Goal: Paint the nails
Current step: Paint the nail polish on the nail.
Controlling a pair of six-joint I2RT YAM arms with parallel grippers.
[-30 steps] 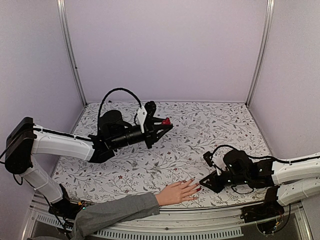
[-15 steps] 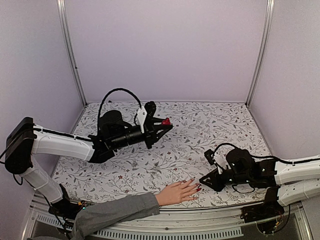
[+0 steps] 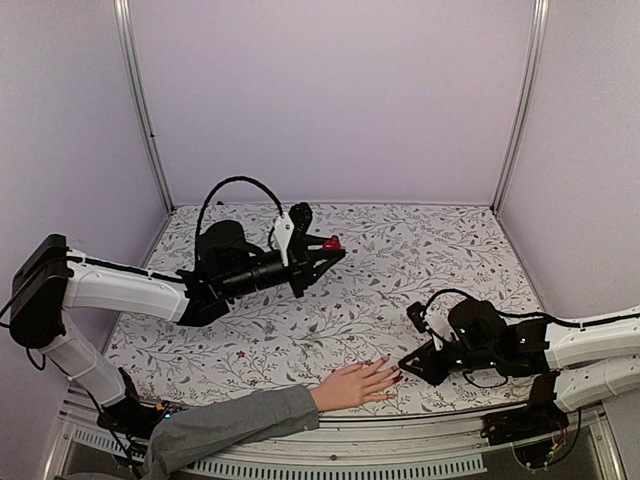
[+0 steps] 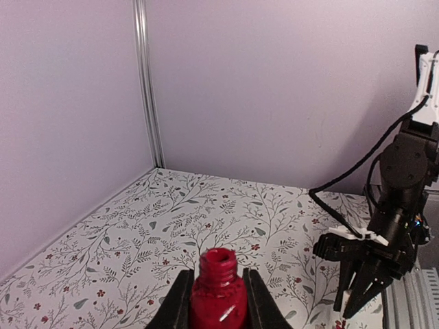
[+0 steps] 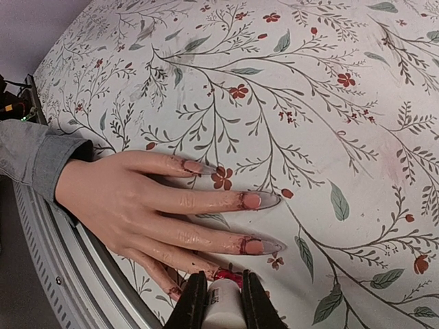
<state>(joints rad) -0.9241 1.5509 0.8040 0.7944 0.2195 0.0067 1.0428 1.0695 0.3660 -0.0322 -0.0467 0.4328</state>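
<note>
Red polish fills the small open bottle (image 4: pixel 218 305) that the left gripper (image 3: pixel 333 246) has pinched between its two fingers; the bottle stands upright in that grip, its neck uncapped, held above the middle of the flower-printed table (image 3: pixel 420 260); the left arm stretches low across the table from its base at the near left.

A pale hand (image 5: pixel 130 205) lies palm down at the near edge, fingers spread and pointing toward the right arm, with a grey sleeve (image 3: pixel 235 423) running back off the table's left corner; the nails (image 5: pixel 254 201) are long and oval, pinkish and glossy, with dark red smears at their bases and on the skin around them; three show clearly in the right wrist view.

The right gripper (image 5: pixel 218 296) is closed on a white cap (image 5: pixel 223 310), held just beside the fingertips; a red-wet tip below the cap sits at the end of the finger nearest that camera; whether it touches that nail I cannot tell, since the cap and fingers hide it.
</note>
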